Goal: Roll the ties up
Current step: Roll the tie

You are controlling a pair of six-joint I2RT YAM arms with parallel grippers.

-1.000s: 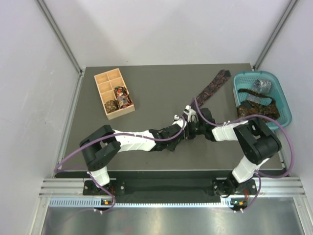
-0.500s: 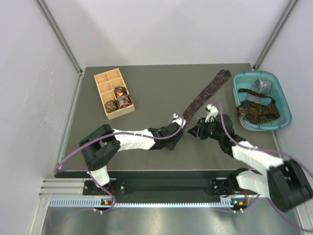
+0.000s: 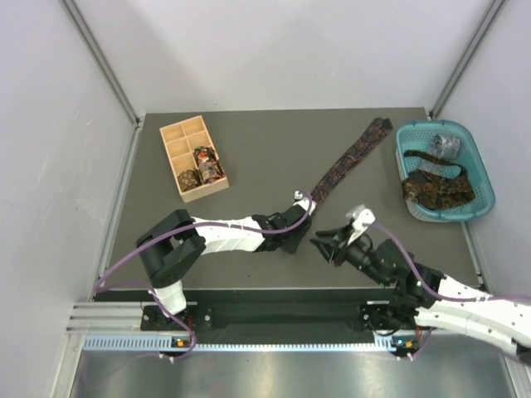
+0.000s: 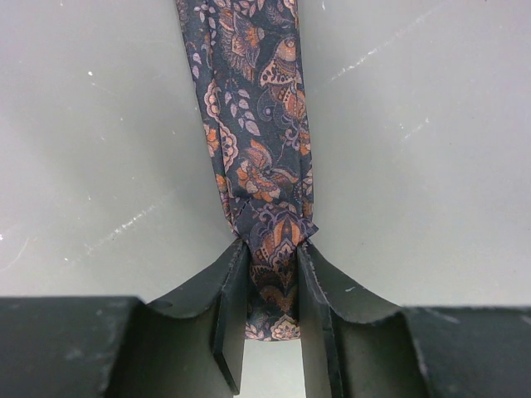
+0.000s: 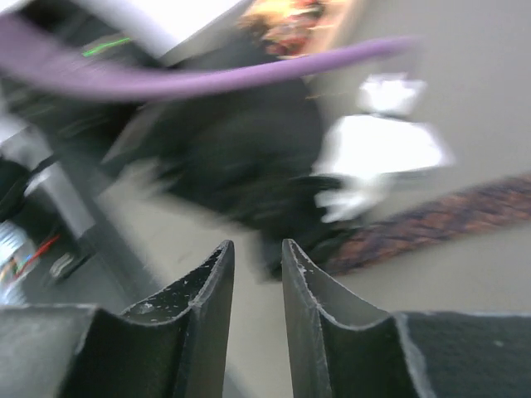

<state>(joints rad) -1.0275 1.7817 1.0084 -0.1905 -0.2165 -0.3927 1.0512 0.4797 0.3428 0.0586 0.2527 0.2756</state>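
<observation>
A maroon-brown paisley tie (image 3: 353,153) lies flat as a long strip, running diagonally from the far right toward the table's middle. My left gripper (image 3: 303,211) is shut on its narrow near end. In the left wrist view the tie (image 4: 257,124) runs straight away from me and its end is pinched between the jaws of the left gripper (image 4: 272,257). My right gripper (image 3: 321,245) hovers near the front edge, a little right of the left gripper, with its jaws slightly apart and empty. The blurred right wrist view shows the right gripper (image 5: 257,249) facing the left arm (image 5: 249,157) and the tie (image 5: 448,220).
A tan wooden compartment box (image 3: 172,133) at the far left holds three coiled ties (image 3: 207,163). A teal basket (image 3: 431,125) at the far right holds loose ties, one dark orange-speckled (image 3: 436,186) and one grey (image 3: 444,145).
My right gripper has lifted up from near the tie's near end and turned. The left gripper has kept its grip.
</observation>
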